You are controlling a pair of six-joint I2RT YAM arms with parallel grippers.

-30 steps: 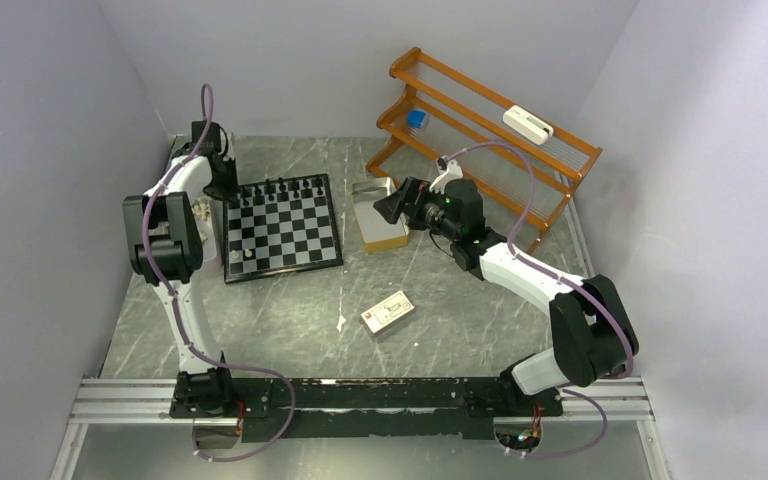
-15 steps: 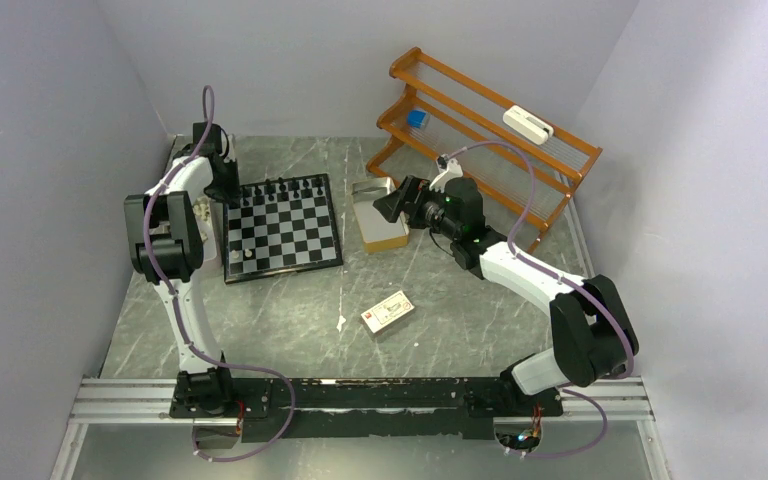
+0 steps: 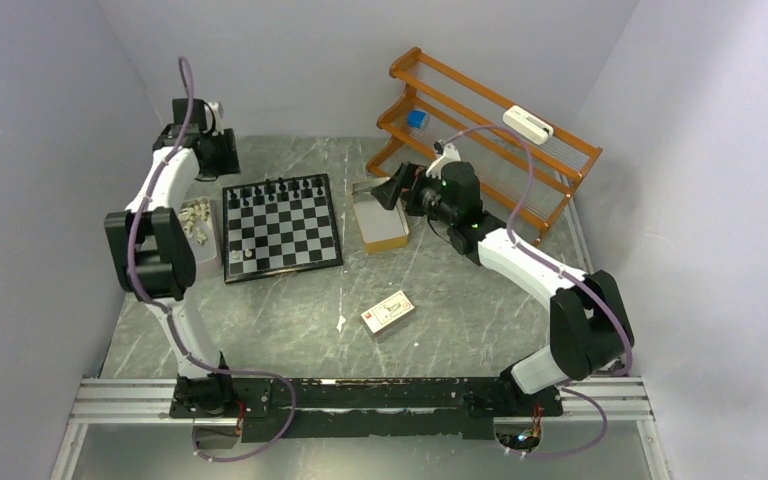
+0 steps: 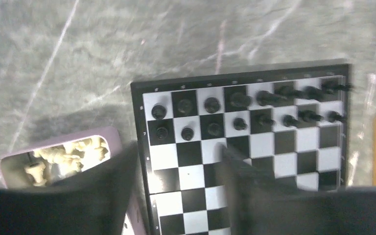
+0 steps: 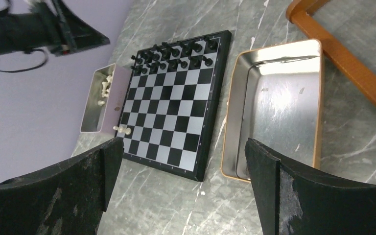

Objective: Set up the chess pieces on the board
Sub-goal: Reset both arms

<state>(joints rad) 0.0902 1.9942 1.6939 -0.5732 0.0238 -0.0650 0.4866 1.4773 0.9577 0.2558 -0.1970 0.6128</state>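
board (image 3: 282, 228): lies flat before the left arm. black chess pieces (image 3: 280, 190): far two rows filled, done by our reckoning. pale pieces (image 3: 196, 215): mostly heaped in the tray (image 3: 206, 248) touching the board's left edge (a couple stand at its near corner), so we count that side as left to set. left gripper (image 4: 176, 154): jaws partly apart, holding nothing. right gripper (image 5: 183, 144): jaws wide, holding nothing.

An open metal tin (image 5: 279, 98) with tan outer sides and a shiny inside lies flat on the grey marbled table (image 3: 460, 300). Just behind the tin and to its right stands a wooden rack (image 3: 586, 160), which carries a small blue thing (image 3: 417, 118) and a white oblong device (image 3: 527, 123). On the near side of the tin, apart from it, lies a small red-and-white box (image 3: 387, 311). Well to the tin's left sits a pale tray (image 5: 119, 95).
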